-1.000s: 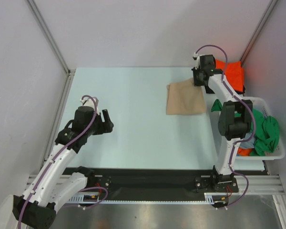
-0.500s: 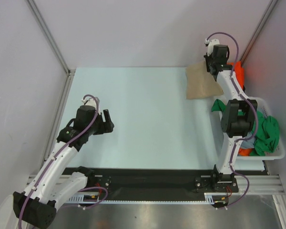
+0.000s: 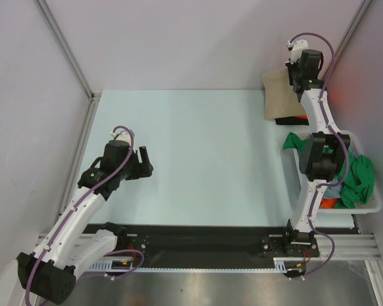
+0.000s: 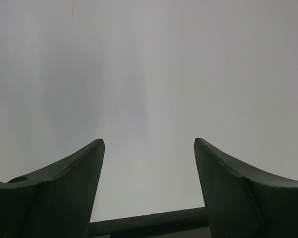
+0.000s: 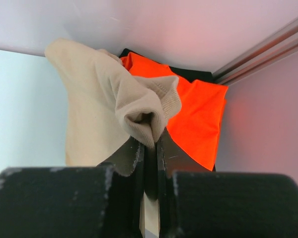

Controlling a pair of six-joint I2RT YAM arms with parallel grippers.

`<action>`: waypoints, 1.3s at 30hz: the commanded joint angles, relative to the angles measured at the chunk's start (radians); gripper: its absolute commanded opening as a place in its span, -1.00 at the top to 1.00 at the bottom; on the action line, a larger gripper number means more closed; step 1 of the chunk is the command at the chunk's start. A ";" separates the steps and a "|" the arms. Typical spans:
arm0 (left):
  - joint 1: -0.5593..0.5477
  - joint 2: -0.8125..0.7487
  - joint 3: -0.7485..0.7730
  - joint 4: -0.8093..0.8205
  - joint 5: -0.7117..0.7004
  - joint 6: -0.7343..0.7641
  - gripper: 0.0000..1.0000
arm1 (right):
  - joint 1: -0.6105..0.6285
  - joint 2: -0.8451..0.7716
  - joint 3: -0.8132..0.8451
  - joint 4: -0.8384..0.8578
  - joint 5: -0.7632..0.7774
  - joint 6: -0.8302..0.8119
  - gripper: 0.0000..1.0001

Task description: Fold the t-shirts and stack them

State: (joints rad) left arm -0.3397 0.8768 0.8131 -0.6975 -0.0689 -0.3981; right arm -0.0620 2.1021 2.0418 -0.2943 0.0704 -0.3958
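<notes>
My right gripper [image 3: 298, 75] is shut on the folded tan t-shirt [image 3: 278, 94] and holds it lifted at the table's far right corner. In the right wrist view the tan t-shirt [image 5: 102, 106] hangs from the shut gripper [image 5: 153, 144] over a bright orange t-shirt [image 5: 198, 121] lying on a black t-shirt [image 5: 191, 74]. An edge of the black t-shirt [image 3: 290, 120] shows below the tan one from above. A green t-shirt [image 3: 357, 175] fills the basket. My left gripper [image 3: 147, 162] is open and empty above the table's left side; its view [image 4: 149, 148] shows only the bare table top and its dark front edge.
A white plastic laundry basket [image 3: 373, 197] stands at the right edge beside my right arm, with green, some orange [image 3: 327, 203] and grey-blue cloth inside. Walls and metal posts close the table on the left, the back and the right.
My right gripper has carried the tan t-shirt up and to the right, from the table's far middle-right to above the corner pile. My left arm has barely moved.
</notes>
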 commanded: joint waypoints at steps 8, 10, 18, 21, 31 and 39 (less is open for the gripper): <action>0.005 0.002 -0.006 0.026 -0.003 0.019 -0.56 | -0.044 -0.047 0.086 0.060 -0.044 -0.028 1.00; 0.007 0.005 -0.006 0.026 -0.002 0.019 -0.56 | -0.055 -0.054 0.092 0.061 -0.058 -0.006 1.00; 0.007 0.007 -0.006 0.027 0.000 0.019 -0.56 | -0.084 -0.048 0.147 0.040 -0.116 0.040 1.00; 0.005 0.014 -0.006 0.027 0.003 0.021 -0.56 | -0.091 -0.044 0.152 0.041 -0.115 0.040 1.00; 0.007 0.025 -0.008 0.027 0.006 0.022 -0.55 | -0.125 0.041 0.173 0.053 -0.132 0.035 1.00; 0.005 0.036 -0.008 0.030 0.018 0.022 -0.55 | -0.174 0.286 0.391 0.098 -0.136 -0.024 1.00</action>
State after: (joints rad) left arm -0.3397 0.9157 0.8124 -0.6968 -0.0666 -0.3981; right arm -0.2180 2.3234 2.3543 -0.2939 -0.0795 -0.3740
